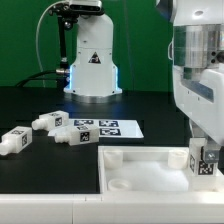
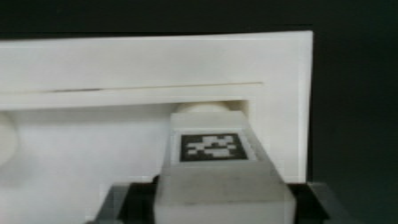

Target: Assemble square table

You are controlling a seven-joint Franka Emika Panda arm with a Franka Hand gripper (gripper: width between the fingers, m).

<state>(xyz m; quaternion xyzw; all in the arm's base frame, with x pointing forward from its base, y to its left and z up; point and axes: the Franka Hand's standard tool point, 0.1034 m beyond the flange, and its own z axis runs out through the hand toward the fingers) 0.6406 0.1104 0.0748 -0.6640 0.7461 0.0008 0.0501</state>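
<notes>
Pincer [image 2: 214,203] clenched on 1 stubby white leg [image 2: 214,150], a finger on either side and the tag facing the wrist camera; the leg's far end sits in the corner socket of the square panel [image 2: 107,75]. In the exterior view the panel lies on the black bench [image 1: 150,108] with the held leg at its corner on the exterior view's right. 3 loose legs [image 1: 47,123] lie well apart from it toward the exterior view's left, beside the marker board [image 1: 105,128].
</notes>
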